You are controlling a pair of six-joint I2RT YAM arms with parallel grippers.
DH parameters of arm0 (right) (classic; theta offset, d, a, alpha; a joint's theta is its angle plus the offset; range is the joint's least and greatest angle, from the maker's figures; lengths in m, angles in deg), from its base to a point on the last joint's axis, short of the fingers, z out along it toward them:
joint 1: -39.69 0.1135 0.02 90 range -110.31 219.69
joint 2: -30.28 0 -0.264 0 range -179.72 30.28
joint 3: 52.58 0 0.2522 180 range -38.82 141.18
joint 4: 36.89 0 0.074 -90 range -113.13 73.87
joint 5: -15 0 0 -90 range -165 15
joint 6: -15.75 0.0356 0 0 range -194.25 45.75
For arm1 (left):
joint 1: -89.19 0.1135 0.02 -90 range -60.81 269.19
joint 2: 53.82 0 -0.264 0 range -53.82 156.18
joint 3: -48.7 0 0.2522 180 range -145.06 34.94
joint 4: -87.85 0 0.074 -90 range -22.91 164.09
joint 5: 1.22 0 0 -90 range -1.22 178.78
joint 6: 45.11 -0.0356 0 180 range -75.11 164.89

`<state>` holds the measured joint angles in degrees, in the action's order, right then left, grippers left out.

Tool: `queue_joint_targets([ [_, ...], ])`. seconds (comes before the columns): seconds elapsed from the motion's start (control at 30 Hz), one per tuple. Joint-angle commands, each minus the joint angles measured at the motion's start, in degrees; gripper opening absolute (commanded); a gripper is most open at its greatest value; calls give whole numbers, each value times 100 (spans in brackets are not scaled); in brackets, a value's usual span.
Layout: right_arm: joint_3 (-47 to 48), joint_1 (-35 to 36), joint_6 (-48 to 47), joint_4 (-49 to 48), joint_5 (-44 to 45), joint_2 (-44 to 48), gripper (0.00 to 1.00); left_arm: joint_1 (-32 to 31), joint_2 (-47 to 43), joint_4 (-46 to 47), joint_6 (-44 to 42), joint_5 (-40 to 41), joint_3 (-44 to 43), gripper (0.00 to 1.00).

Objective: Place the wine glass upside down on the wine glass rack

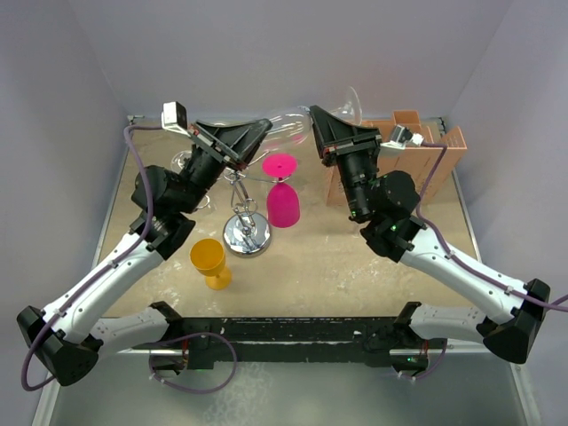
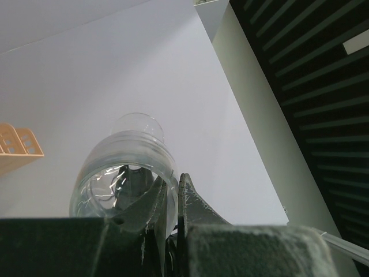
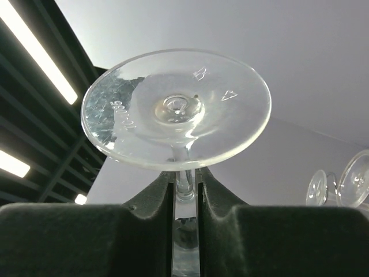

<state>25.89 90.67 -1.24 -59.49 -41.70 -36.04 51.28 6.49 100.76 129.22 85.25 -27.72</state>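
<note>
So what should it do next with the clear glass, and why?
Probably open the left hand. It pinches the wine glass by its bowl rim, while the right hand clamps the stem under the foot and could hang it on the rack.

on the desk (image 1: pixel 355 275) the shiny silver wire rack (image 1: pixel 247 232) stands centre-left, the upturned pink plastic goblet (image 1: pixel 283 202) just right of it, the yellow plastic goblet (image 1: pixel 209 262) before it, the orange slotted box (image 1: pixel 448 146) rear right, the clear wine glass (image 1: pixel 291 126) sideways above.

White arms (image 1: pixel 102 284), black joints (image 1: pixel 164 191) — purple cables (image 1: pixel 133 146), dark grainy fingers (image 3: pixel 242 236).
</note>
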Motion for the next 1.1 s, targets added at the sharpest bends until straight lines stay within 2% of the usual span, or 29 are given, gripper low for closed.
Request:
queue_joint_targets([
  [0.0,159,9,-393,-717,68,164,9,-115,-149,542,-107,62,59,0],
  [0.07,84,10,-762,-1028,-31,232,0,-135,-215,552,-97,76,131,0],
  [0.23,-4,11,-1348,-1359,-124,373,0,-150,-398,544,-151,114,285,0],
  [0.3,15,9,-1520,-1383,-196,400,0,-148,-456,477,-181,115,297,7],
  [0.47,-89,14,-2052,-1496,-433,607,0,-142,-643,-30,-437,170,205,34],
  [0.57,-172,8,-2255,-1280,-767,866,0,-154,-829,-657,-692,157,75,42],
  [0.63,-131,8,-2554,-1121,-1171,1041,0,-147,-960,-1136,-848,144,3,43],
  [0.9,38,8,-3754,551,-2202,1855,0,-146,-1498,-2265,-1848,182,-487,44],
  [1.07,-238,8,-4756,1240,-2739,2356,0,-142,-1788,-2532,-2144,194,-632,45],
])
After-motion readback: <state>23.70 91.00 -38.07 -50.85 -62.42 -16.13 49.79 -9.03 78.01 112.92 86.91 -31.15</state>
